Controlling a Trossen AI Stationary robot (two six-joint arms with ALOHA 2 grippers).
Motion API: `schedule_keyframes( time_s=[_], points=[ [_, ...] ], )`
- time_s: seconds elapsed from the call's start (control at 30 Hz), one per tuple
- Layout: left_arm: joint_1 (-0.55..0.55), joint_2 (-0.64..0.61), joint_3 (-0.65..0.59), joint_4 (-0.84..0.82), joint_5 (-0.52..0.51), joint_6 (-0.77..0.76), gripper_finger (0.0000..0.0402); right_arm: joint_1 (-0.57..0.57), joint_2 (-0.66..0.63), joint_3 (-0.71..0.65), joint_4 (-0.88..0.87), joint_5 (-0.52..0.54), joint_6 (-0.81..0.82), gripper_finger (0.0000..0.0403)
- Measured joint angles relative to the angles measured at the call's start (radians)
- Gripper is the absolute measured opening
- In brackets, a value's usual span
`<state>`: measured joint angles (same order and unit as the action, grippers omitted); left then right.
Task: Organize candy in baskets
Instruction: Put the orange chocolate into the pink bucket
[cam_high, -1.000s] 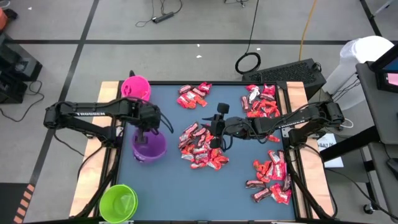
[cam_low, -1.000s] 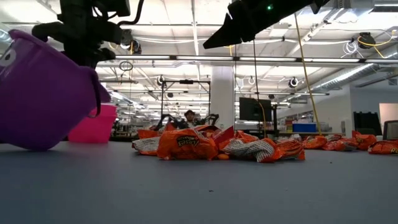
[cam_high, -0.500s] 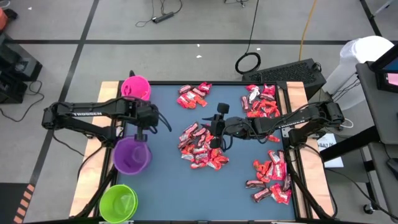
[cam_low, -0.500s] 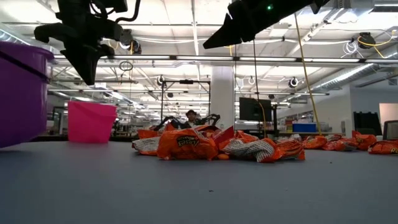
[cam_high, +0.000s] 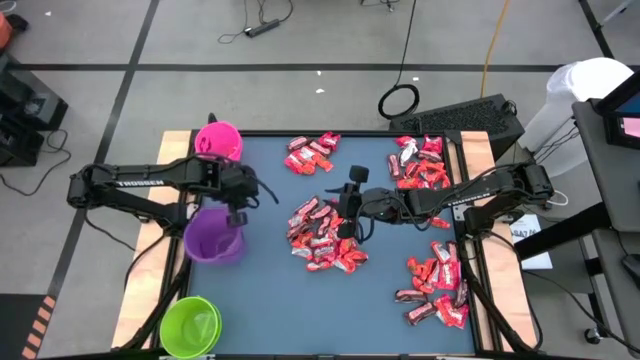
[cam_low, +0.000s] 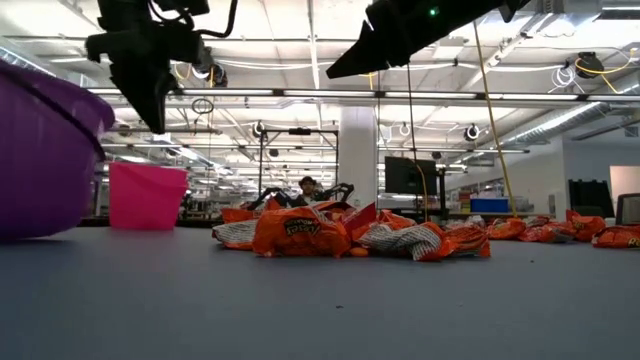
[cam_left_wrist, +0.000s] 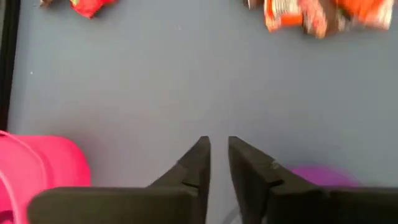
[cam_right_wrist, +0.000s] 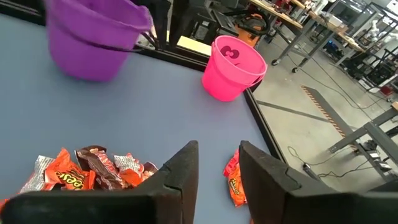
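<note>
Purple basket (cam_high: 212, 237) just below left gripper (cam_high: 237, 216), jaws slightly parted, empty

A broad strip of bare table (cam_high: 260, 290) is left open across the lower middle of the high view, between the lime green tub (cam_high: 190, 325) at the lower left and the candy cluster (cam_high: 435, 290) at the lower right. The left edge is blocked by the purple tub (cam_high: 212, 237) and the pink tub (cam_high: 218, 141), with the left gripper (cam_high: 240, 205) hanging just over the purple one. The centre is taken up by the middle candy heap (cam_high: 322, 238) and the right gripper (cam_high: 350, 215) above it, and only narrow lanes are left between the two upper candy piles (cam_high: 312, 153).
</note>
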<state>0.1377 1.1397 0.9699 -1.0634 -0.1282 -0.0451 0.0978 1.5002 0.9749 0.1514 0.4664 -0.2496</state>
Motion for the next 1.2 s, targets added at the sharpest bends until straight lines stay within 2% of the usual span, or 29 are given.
schedule_keyframes(
  time_s=[0.17,0.3,0.47,0.6,0.93,1.07,1.2],
  points=[
    [0.0,0.0,0.0,0.122,0.0,-0.002,0.0147,0.0,0.0,0.0,-0.025,0.0,0.006,0.0159],
    [-0.003,0.0,-0.004,0.253,0.001,-0.002,0.0172,0.0,0.0,0.0,-0.026,0.004,0.005,0.0193],
    [-0.02,0.004,-0.027,0.417,0.006,-0.002,0.0176,0.0,0.0,0.0,-0.027,0.005,-0.006,0.0209],
    [-0.046,0.04,-0.033,0.484,0.008,-0.014,0.0176,0.0,0.0,0.0,-0.051,0.004,-0.005,0.021],
    [-0.095,0.259,-0.033,0.63,0.008,-0.028,0.0176,0.001,0.0,0.0,-0.137,0.005,0.032,0.021],
    [-0.094,0.328,-0.024,0.604,-0.03,-0.028,0.0176,0.001,0.0,0.0,-0.135,0.005,0.032,0.021],
    [-0.072,0.318,0.013,0.494,-0.082,-0.029,0.0176,0.001,0.0,0.0,-0.134,0.005,0.033,0.021]
  ],
)
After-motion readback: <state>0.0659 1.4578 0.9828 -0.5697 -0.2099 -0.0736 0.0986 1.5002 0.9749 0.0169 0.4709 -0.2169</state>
